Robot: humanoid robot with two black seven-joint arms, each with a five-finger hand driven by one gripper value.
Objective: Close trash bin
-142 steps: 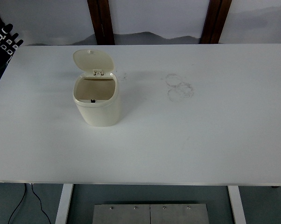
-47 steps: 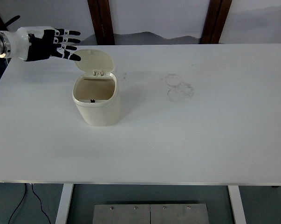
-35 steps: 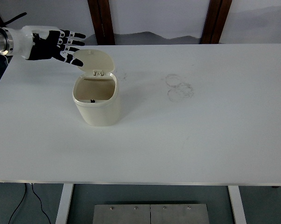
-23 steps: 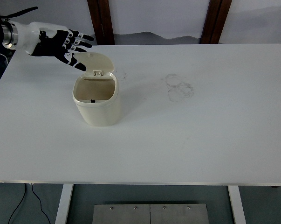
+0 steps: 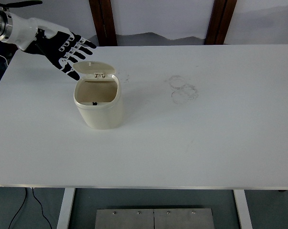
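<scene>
A cream trash bin (image 5: 100, 107) stands on the left half of the white table (image 5: 206, 133). Its hinged lid (image 5: 94, 68) is standing up at the back, the mouth uncovered. My left hand (image 5: 69, 51) is black with white markings, fingers spread, just behind and left of the lid; its lowest fingertip is at the lid's left edge. It holds nothing. The right hand does not show.
Faint ring marks (image 5: 183, 88) stain the table right of the bin. Two dark wooden posts (image 5: 103, 21) stand behind the far edge. A grey metal box (image 5: 153, 218) lies below the near edge.
My left hand came in from the far left and reached behind the lid. The lid has tipped forward from leaning back to nearer upright.
</scene>
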